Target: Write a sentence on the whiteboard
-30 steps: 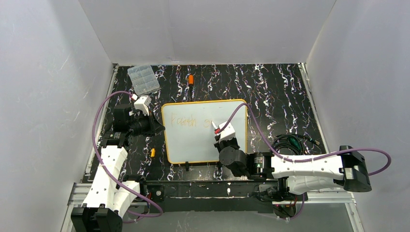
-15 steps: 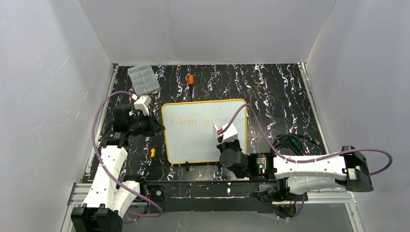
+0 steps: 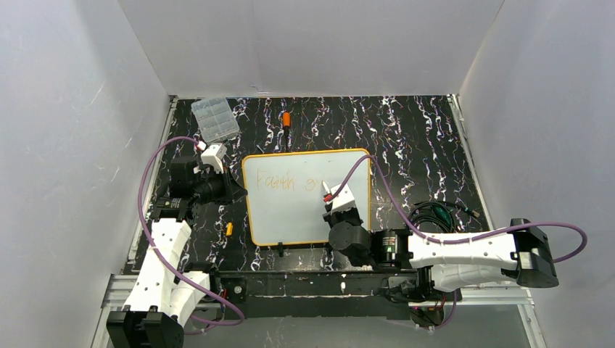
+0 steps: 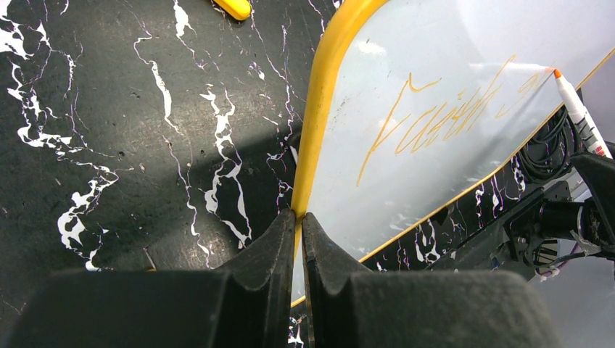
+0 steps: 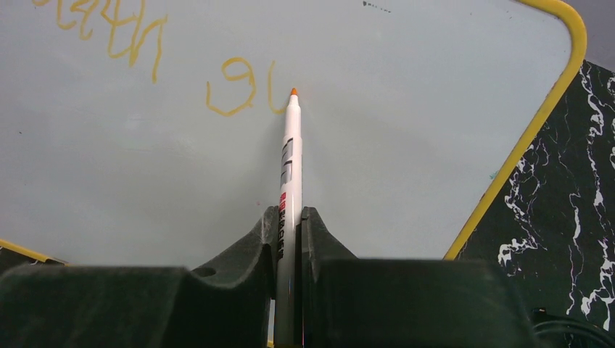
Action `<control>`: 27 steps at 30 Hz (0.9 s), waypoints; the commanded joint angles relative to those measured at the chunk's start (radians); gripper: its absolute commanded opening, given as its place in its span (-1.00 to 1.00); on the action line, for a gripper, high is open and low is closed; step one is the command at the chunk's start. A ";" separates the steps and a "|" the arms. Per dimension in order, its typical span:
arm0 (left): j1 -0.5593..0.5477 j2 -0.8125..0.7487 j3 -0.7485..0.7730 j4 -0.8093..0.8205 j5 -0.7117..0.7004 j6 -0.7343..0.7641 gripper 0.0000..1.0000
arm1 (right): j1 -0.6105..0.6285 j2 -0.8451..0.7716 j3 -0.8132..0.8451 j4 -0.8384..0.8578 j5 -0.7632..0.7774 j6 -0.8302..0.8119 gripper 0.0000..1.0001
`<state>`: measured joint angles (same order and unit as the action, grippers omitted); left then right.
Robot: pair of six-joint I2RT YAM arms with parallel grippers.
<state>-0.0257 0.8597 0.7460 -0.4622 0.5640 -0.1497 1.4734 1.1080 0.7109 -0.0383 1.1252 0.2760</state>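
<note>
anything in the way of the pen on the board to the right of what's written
Nothing visible. The right gripper holds the white orange-tipped marker by the rightmost orange strokes; the white yellow-rimmed whiteboard beyond is bare.

The whiteboard point(image 3: 290, 214) is propped at a tilt at the middle of the table point(image 3: 413, 138), just ahead of the two arm bases. Taking the board's centre as the dial: a compartment box point(image 3: 215, 119) sits well off at 10 o'clock near the far left corner, a small tool point(image 3: 286, 120) lies close to 12 o'clock beyond the far edge, a cable coil point(image 3: 435, 214) lies at 3 o'clock off the right edge, and a small piece point(image 3: 229, 229) lies at 8 o'clock beside the left edge. The sentence point(image 3: 279, 183) runs across the board's upper part. The left gripper point(image 4: 298, 217) pinches the rim at 9 o'clock. The right gripper point(image 5: 289, 217) hangs over the board's right half, clamping a marker point(image 5: 290, 156) that points toward 12 o'clock, with its tip at the right end of the writing.
</note>
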 commanded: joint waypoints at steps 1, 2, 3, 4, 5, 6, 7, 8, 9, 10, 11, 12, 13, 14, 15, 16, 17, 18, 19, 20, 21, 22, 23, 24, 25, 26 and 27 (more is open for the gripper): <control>-0.002 -0.020 0.015 -0.018 0.012 0.001 -0.85 | -0.018 0.013 0.041 0.070 0.043 -0.035 -0.97; -0.002 -0.020 0.014 -0.018 0.012 0.001 -0.85 | -0.022 0.015 0.042 0.071 0.040 -0.036 -0.97; -0.001 -0.020 0.015 -0.018 0.012 0.001 -0.85 | -0.026 0.017 0.042 0.073 0.036 -0.037 -0.97; -0.001 -0.019 0.015 -0.018 0.012 0.001 -0.85 | -0.029 0.018 0.043 0.074 0.033 -0.038 -0.97; -0.002 -0.020 0.015 -0.018 0.012 0.001 -0.85 | -0.031 0.018 0.044 0.074 0.032 -0.038 -0.97; -0.002 -0.020 0.015 -0.018 0.012 0.001 -0.85 | -0.032 0.018 0.045 0.074 0.032 -0.038 -0.97; -0.002 -0.020 0.015 -0.018 0.012 0.001 -0.85 | -0.033 0.018 0.045 0.074 0.033 -0.038 -0.97; -0.001 -0.020 0.015 -0.018 0.012 0.001 -0.85 | -0.033 0.018 0.046 0.074 0.034 -0.038 -0.97; -0.002 -0.020 0.015 -0.017 0.011 0.000 -0.85 | -0.034 0.018 0.046 0.074 0.036 -0.038 -0.97; -0.002 -0.021 0.014 -0.016 0.013 0.002 -0.85 | -0.035 0.018 0.047 0.074 0.036 -0.038 -0.97; -0.003 -0.020 0.015 -0.016 0.012 0.001 -0.85 | -0.037 0.018 0.047 0.074 0.036 -0.038 -0.97; -0.002 -0.020 0.015 -0.016 0.014 0.001 -0.85 | -0.039 0.018 0.047 0.075 0.036 -0.040 -0.97; -0.003 -0.020 0.015 -0.016 0.014 0.001 -0.85 | -0.040 0.018 0.047 0.078 0.036 -0.042 -0.97; -0.002 -0.019 0.015 -0.016 0.015 0.001 -0.85 | -0.042 0.019 0.048 0.080 0.035 -0.045 -0.97; -0.001 -0.019 0.015 -0.016 0.015 0.001 -0.85 | -0.042 0.019 0.050 0.083 0.034 -0.047 -0.97; -0.002 -0.019 0.015 -0.016 0.015 0.001 -0.85 | -0.043 0.020 0.050 0.084 0.033 -0.048 -0.97; -0.001 -0.018 0.014 -0.016 0.015 0.001 -0.85 | -0.044 0.021 0.050 0.084 0.032 -0.048 -0.97; -0.001 -0.018 0.015 -0.016 0.015 0.001 -0.85 | -0.044 0.022 0.050 0.083 0.029 -0.047 -0.97; -0.001 -0.018 0.015 -0.016 0.015 0.001 -0.85 | -0.044 0.023 0.049 0.079 0.025 -0.046 -0.97; -0.002 -0.017 0.015 -0.015 0.015 0.001 -0.85 | -0.044 0.025 0.049 0.074 0.023 -0.040 -0.97; -0.001 -0.017 0.015 -0.015 0.014 0.001 -0.85 | -0.044 0.026 0.047 0.066 0.020 -0.033 -0.97; -0.001 -0.017 0.015 -0.015 0.014 0.001 -0.85 | -0.044 0.025 0.046 0.056 0.019 -0.024 -0.97; 0.000 -0.016 0.015 -0.015 0.012 0.001 -0.85 | -0.044 0.023 0.044 0.042 0.016 -0.015 -0.97; -0.002 -0.015 0.014 -0.016 0.010 0.001 -0.85 | -0.044 0.022 0.042 0.040 0.013 -0.007 -0.97; -0.002 -0.013 0.016 -0.019 0.008 0.001 -0.85 | -0.044 0.018 0.039 0.019 0.009 0.000 -0.97; -0.001 -0.013 0.016 -0.019 0.004 0.001 -0.85 | -0.044 0.013 0.036 0.009 0.002 0.008 -0.97; -0.002 -0.013 0.016 -0.019 0.005 0.001 -0.85 | -0.044 0.010 0.033 0.002 -0.007 0.015 -0.97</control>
<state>-0.0257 0.8585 0.7460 -0.4648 0.5640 -0.1497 1.4399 1.1213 0.7193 0.0017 1.1191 0.2508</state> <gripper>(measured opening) 0.075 0.197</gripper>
